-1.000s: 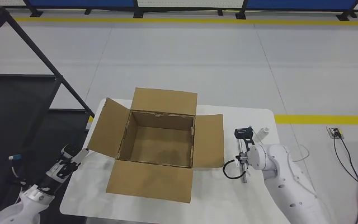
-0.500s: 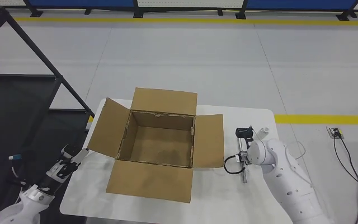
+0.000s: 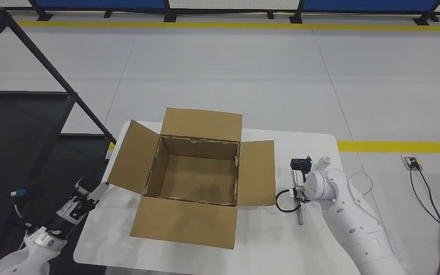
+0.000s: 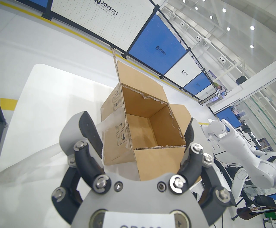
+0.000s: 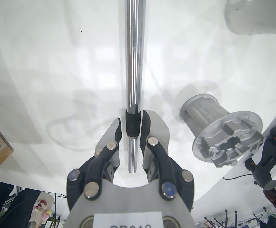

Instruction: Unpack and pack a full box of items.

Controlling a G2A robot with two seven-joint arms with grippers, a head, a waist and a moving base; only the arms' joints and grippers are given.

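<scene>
White table (image 3: pixel 275 251) carries the open cardboard box (image 3: pixel 192 180), centre-left. Right of the box: black cable loop (image 3: pixel 280 202), chrome rod (image 5: pixel 133 54). Flanged metal hub (image 5: pixel 220 138) lies near the rod.

Bright, even overhead light; ceiling lamps (image 4: pixel 224 10) show as small white spots in the left wrist view. In the top view the worktop (image 3: pixel 275 234) is washed out at 3 o'clock of the box (image 3: pixel 196 177), whose interior is dimmer than its flaps. The glossy worktop mirrors pale light patches around the steel rod (image 5: pixel 133 54), which carries a long glare streak. The metal hub (image 5: pixel 222 129) casts a soft grey shadow. Wrist views bend straight lines near their edges.
</scene>
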